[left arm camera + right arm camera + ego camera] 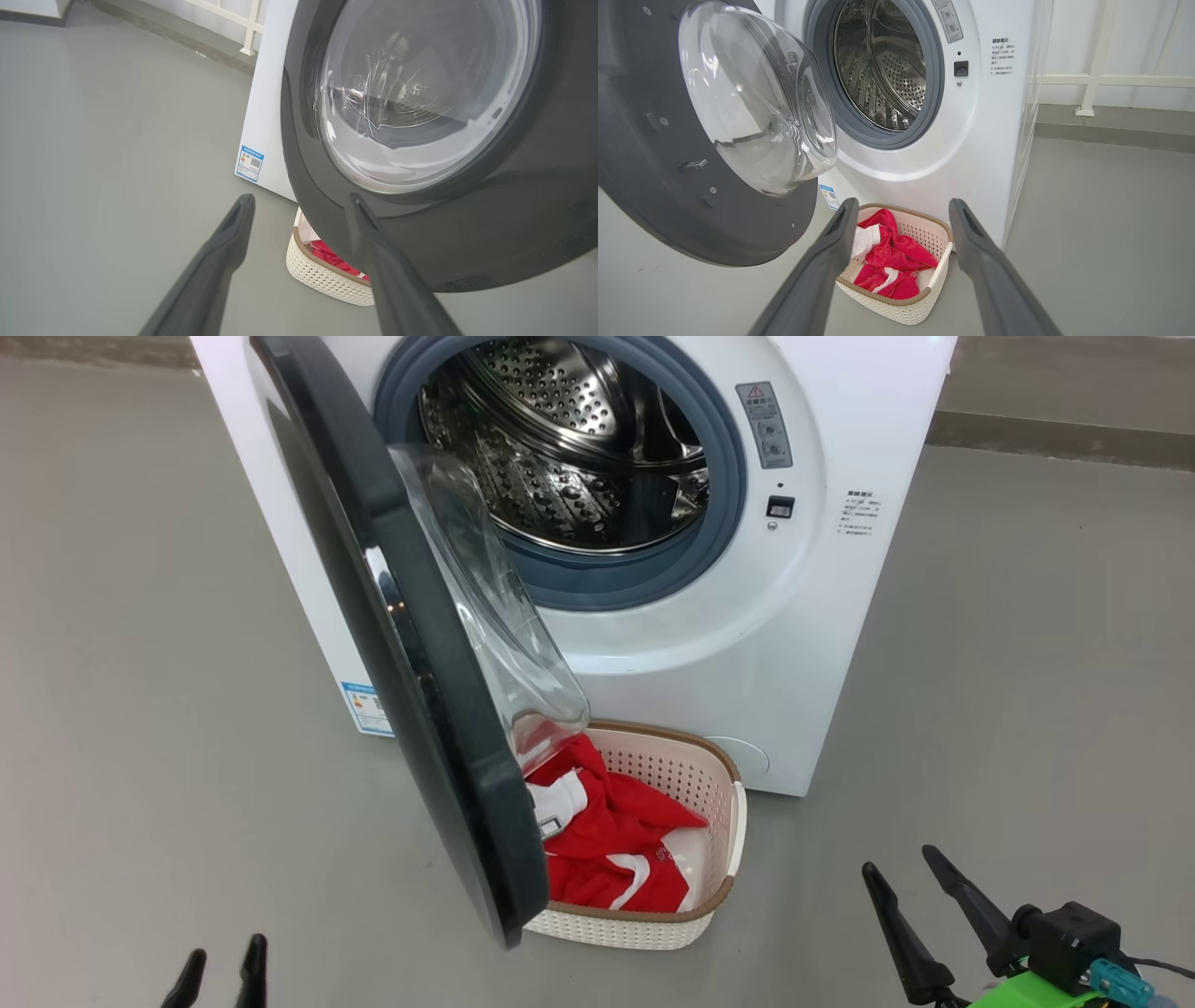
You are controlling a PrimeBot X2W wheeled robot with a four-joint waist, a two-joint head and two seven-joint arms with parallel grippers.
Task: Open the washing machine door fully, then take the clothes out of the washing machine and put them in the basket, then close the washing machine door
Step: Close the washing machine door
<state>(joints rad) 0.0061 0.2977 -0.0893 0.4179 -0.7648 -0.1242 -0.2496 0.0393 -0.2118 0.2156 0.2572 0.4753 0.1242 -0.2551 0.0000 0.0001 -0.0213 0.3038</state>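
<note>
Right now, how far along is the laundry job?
Done: the door stands open, the drum looks empty, the red clothes lie in the basket. In hand: nothing; left pincer and right pincer are open, empty. Left: closing the door.

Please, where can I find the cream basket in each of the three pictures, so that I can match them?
Head view: the basket stands low in the middle, before the washing machine, partly hidden by the open door.
Left wrist view: basket at bottom centre, under the door's rim.
Right wrist view: basket at bottom centre, red clothes inside.
Shared landmark: the blue label, up and left of the basket.
</note>
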